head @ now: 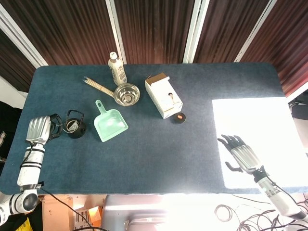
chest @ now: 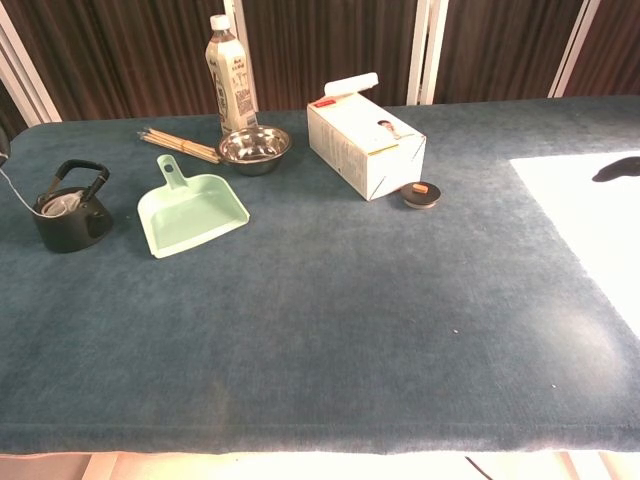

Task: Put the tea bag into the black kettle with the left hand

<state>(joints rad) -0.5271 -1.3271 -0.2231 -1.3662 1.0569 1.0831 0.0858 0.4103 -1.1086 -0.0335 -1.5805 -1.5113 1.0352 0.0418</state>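
Note:
The black kettle (head: 75, 128) (chest: 68, 216) stands lidless at the table's left side, its handle up. The tea bag (head: 71, 126) (chest: 55, 205) lies inside the kettle's mouth. Its thin string (chest: 18, 188) runs up and to the left from the rim toward my left hand (head: 40, 130), which sits just left of the kettle with fingers curled and still pinches the string. In the chest view only a bit of that hand shows, at the left edge. My right hand (head: 241, 152) rests open, fingers spread, over the bright patch at the right, far from the kettle.
A mint dustpan (head: 110, 122) (chest: 190, 209) lies right of the kettle. Behind it are wooden sticks (head: 97, 86), a steel bowl (head: 126, 94), a bottle (head: 117, 69), a white carton (head: 163, 96) and a small black lid (head: 179, 117) (chest: 421, 193).

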